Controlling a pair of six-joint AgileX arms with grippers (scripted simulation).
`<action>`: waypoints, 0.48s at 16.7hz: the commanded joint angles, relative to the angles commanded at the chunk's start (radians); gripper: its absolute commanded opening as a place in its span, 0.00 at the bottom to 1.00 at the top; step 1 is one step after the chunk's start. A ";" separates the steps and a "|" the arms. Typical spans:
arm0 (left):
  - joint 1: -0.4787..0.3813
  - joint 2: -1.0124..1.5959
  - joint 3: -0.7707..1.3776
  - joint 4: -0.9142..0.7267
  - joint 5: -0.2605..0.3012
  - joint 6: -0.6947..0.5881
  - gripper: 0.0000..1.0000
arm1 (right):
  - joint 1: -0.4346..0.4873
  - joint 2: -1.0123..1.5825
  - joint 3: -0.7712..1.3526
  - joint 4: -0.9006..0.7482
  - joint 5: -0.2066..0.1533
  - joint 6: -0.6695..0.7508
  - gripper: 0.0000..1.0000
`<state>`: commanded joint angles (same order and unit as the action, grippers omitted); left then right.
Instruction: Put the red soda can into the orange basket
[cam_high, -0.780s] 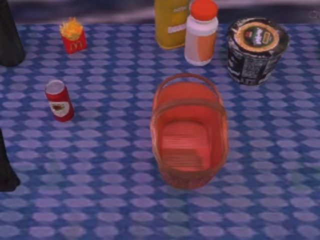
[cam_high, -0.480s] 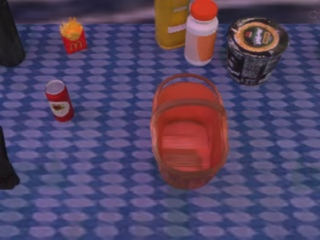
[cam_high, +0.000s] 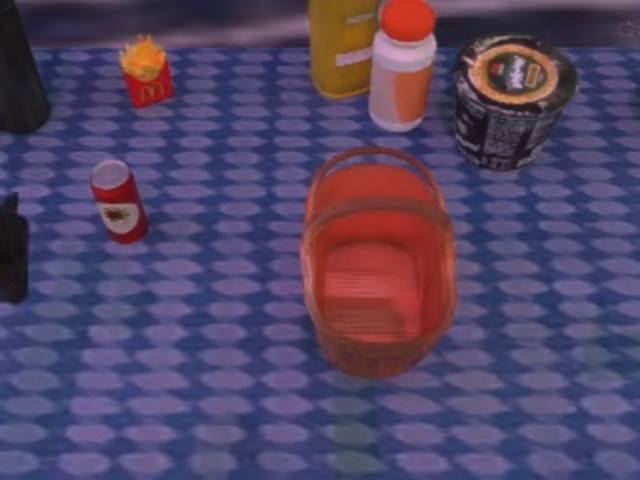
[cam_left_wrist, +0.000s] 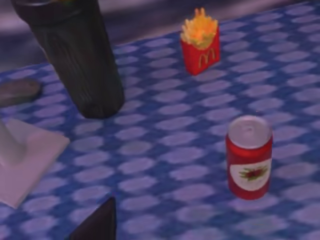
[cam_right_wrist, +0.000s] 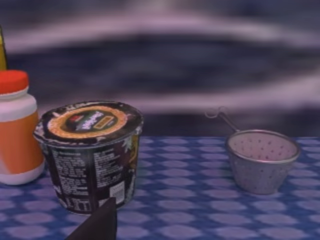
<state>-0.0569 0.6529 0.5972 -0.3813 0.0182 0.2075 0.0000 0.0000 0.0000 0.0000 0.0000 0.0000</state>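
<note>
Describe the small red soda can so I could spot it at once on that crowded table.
Start at the big oval orange woven basket in the middle of the blue patterned tablecloth, then look far to its left. The small red cylindrical soda can stands upright there alone. Unlike the red fries box behind it, it has a silver top and white label patch.

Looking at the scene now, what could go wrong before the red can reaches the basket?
The red soda can stands upright and narrow on the table's left, so a sideways touch from the left gripper might tip it and let it roll.

The orange basket has an arched handle across its middle; a can lowered over the centre might strike it.

The fries box and a dark cylinder stand behind the can, so an overshoot might hit them.
</note>
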 joint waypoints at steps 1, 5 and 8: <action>-0.005 0.105 0.091 -0.059 -0.001 0.032 1.00 | 0.000 0.000 0.000 0.000 0.000 0.000 1.00; -0.024 0.549 0.475 -0.304 -0.007 0.164 1.00 | 0.000 0.000 0.000 0.000 0.000 0.000 1.00; -0.037 0.880 0.762 -0.484 -0.012 0.261 1.00 | 0.000 0.000 0.000 0.000 0.000 0.000 1.00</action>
<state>-0.0941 1.5329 1.3592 -0.8657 0.0060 0.4686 0.0000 0.0000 0.0000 0.0000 0.0000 0.0000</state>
